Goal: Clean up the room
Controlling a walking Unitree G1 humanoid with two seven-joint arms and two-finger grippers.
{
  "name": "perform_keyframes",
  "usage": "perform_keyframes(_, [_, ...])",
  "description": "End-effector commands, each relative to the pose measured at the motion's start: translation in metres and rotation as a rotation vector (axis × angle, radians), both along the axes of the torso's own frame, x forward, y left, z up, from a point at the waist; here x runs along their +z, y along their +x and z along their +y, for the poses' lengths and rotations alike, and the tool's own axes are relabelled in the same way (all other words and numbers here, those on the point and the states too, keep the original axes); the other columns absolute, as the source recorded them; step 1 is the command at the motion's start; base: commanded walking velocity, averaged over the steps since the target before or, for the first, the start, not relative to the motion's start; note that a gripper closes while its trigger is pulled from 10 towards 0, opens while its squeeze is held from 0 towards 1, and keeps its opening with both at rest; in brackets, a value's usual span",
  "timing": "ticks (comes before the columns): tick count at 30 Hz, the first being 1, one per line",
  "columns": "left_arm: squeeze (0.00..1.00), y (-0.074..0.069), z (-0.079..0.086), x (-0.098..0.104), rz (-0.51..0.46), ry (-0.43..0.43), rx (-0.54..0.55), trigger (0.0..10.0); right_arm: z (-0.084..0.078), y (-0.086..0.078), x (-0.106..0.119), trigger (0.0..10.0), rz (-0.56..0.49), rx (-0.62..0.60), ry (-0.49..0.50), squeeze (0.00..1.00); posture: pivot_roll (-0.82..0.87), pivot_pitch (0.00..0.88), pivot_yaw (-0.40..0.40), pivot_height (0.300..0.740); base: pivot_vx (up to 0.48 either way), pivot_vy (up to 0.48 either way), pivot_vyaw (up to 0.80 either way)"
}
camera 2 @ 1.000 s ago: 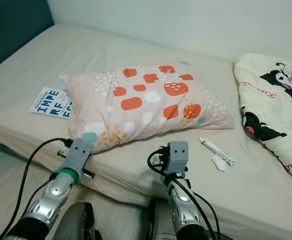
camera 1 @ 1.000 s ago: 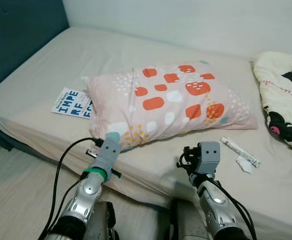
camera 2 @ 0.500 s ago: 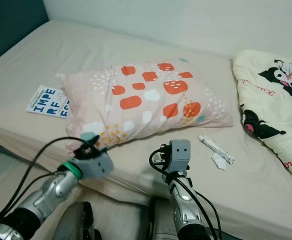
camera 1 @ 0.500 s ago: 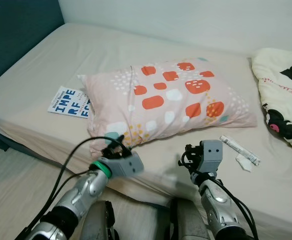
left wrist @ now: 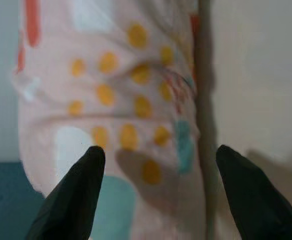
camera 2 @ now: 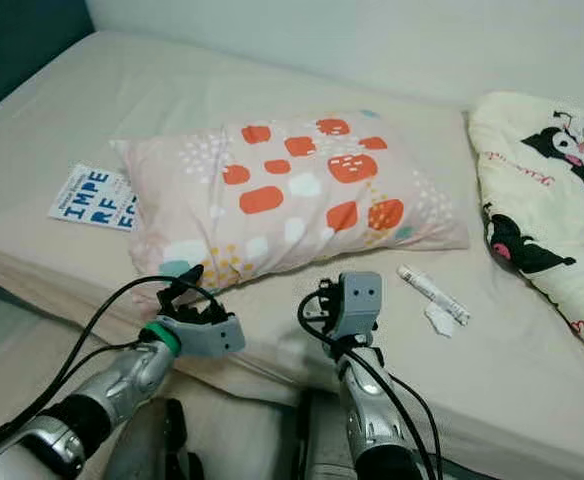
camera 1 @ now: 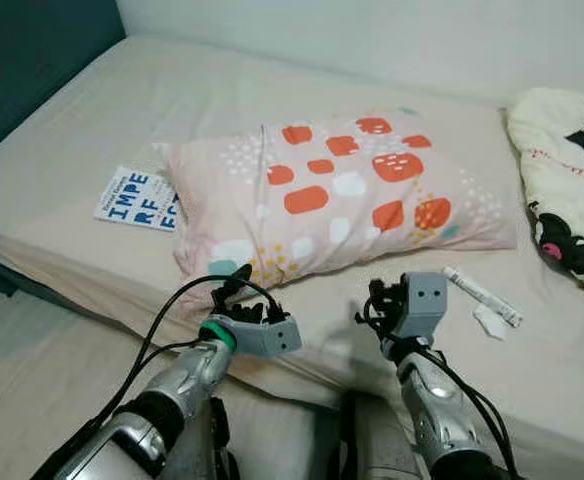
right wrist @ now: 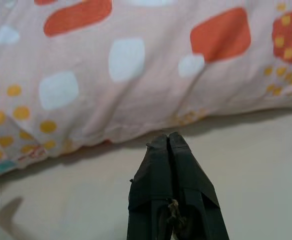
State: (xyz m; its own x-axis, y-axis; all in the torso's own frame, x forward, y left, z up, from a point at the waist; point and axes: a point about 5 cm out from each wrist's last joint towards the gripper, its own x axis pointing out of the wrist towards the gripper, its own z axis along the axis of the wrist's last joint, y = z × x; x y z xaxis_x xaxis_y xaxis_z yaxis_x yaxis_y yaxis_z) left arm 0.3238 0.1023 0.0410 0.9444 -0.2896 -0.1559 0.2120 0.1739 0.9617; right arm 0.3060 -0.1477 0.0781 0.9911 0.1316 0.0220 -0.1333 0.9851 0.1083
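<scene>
A pink pillow (camera 1: 342, 195) with orange and white patches lies across the beige bed (camera 1: 172, 100). My left gripper (left wrist: 158, 150) is open, its fingers (camera 1: 230, 292) pointing at the pillow's near left corner, with yellow-dotted fabric between the tips, touching nothing. My right gripper (right wrist: 168, 137) is shut and holds nothing. It hovers over the sheet just short of the pillow's near edge, and its wrist (camera 1: 419, 303) shows to the right of the left one. A white book with blue letters (camera 1: 137, 198) lies partly under the pillow's left end. A white tube (camera 1: 480, 296) and a paper scrap (camera 1: 490, 322) lie in front of the pillow's right end.
A cream blanket with cartoon prints (camera 1: 572, 190) is heaped at the bed's right side. A dark teal headboard (camera 1: 32, 60) stands at the far left. The mattress edge runs just below my wrists, with pale floor (camera 1: 32, 350) to the left.
My left wrist has turned over and reached in towards the pillow's near left corner. The right arm has hardly moved. The camera shifted slightly.
</scene>
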Motion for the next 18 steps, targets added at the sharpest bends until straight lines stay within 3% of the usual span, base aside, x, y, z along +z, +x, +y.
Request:
perform_keyframes(1, [1.0, -0.001, 0.006, -0.005, -0.004, 0.065, 0.028, 10.0, 0.0, -0.002, -0.003, 10.0, 0.018, 0.003, 0.01, 0.0, -0.06, 0.13, 0.0, 0.606, 0.0, 0.0, 0.0])
perform_keyframes(2, [0.0, 0.001, 0.007, -0.004, -0.007, 0.085, 0.039, 10.0, -0.001, -0.002, -0.002, 10.0, 0.015, 0.002, 0.008, 0.0, -0.07, 0.132, -0.001, 0.606, 0.0, 0.0, 0.0])
perform_keyframes(7, [0.0, 0.011, 0.014, 0.007, -0.093, 0.104, 0.089, 10.0, -0.002, -0.004, 0.001, 10.0, 0.01, 0.001, 0.007, 0.0, -0.09, 0.141, 0.0, 0.606, 0.0, 0.0, 0.0])
perform_keyframes(8, [0.0, 0.019, 0.019, 0.019, -0.166, 0.104, 0.128, 10.0, -0.001, -0.005, 0.003, 10.0, 0.008, 0.003, 0.006, 0.0, -0.1, 0.148, 0.0, 0.606, 0.0, 0.0, 0.0])
perform_keyframes(12, [0.0, 0.024, 0.02, 0.024, -0.171, 0.116, 0.135, 10.0, 0.001, -0.006, 0.006, 10.0, 0.006, 0.007, 0.007, 0.0, -0.12, 0.157, 0.001, 0.606, 0.0, 0.0, 0.0])
perform_keyframes(18, [0.0, 0.025, 0.007, 0.024, -0.124, 0.167, 0.056, 10.0, 0.001, -0.007, 0.01, 10.0, -0.001, 0.004, 0.011, 0.0, -0.14, 0.182, 0.012, 0.606, 0.0, 0.0, 0.0])
